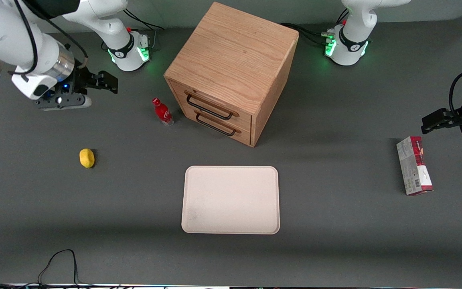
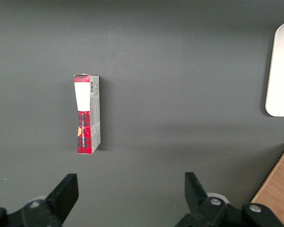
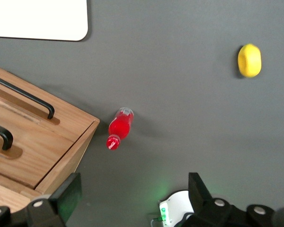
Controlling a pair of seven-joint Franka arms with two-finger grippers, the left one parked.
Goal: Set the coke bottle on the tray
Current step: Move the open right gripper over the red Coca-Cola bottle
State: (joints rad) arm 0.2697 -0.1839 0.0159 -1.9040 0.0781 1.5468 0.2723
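Observation:
The coke bottle [image 1: 163,112], small and red with a red cap, stands upright on the grey table just in front of the wooden drawer cabinet [image 1: 231,72]; it also shows in the right wrist view [image 3: 119,128]. The cream tray [image 1: 231,199] lies flat, nearer the front camera than the cabinet; one corner of it shows in the right wrist view [image 3: 42,19]. My gripper [image 1: 104,82] hangs open and empty above the table, toward the working arm's end, well apart from the bottle. In the right wrist view [image 3: 132,194] its jaws stand wide apart with nothing between them.
A yellow lemon [image 1: 87,157] lies toward the working arm's end, nearer the camera than the bottle. A red-and-grey carton [image 1: 414,165] lies toward the parked arm's end. The cabinet's two drawers are shut. A cable [image 1: 60,263] loops at the front edge.

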